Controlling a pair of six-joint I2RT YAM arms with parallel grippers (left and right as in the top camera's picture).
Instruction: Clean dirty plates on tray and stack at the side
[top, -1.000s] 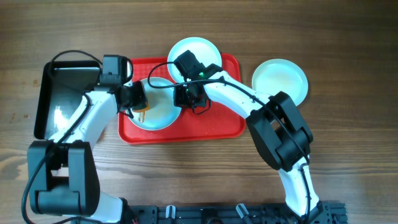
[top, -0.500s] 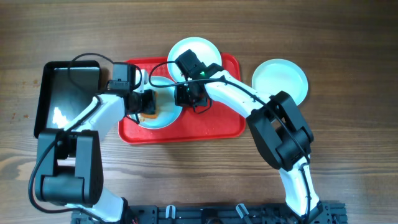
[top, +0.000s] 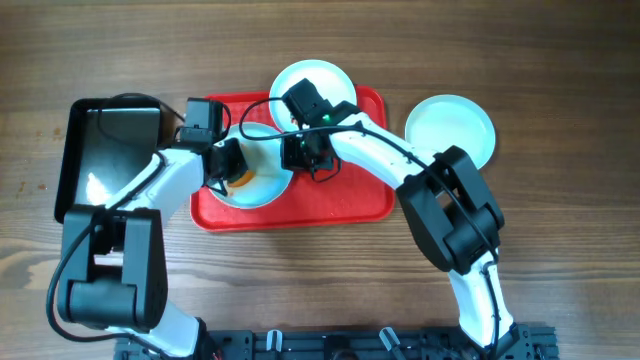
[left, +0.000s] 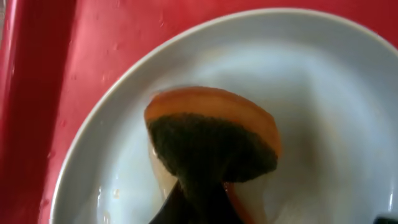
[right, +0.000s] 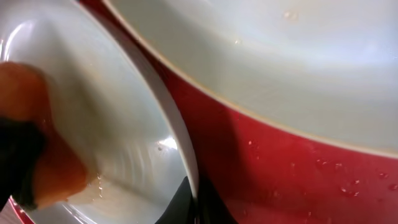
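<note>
A white plate lies on the left half of the red tray. My left gripper is shut on an orange sponge with a dark green scouring face and presses it on that plate. My right gripper is shut on the plate's right rim. A second plate sits at the tray's back edge; it also shows in the right wrist view. A third plate rests on the table to the right of the tray.
A black metal pan sits on the wooden table left of the tray, under my left arm. The tray's front right part is bare red plastic.
My left gripper has moved with the sponge across the plate, first right and down, then back a little to the left. My right arm has stayed on the rim.
</note>
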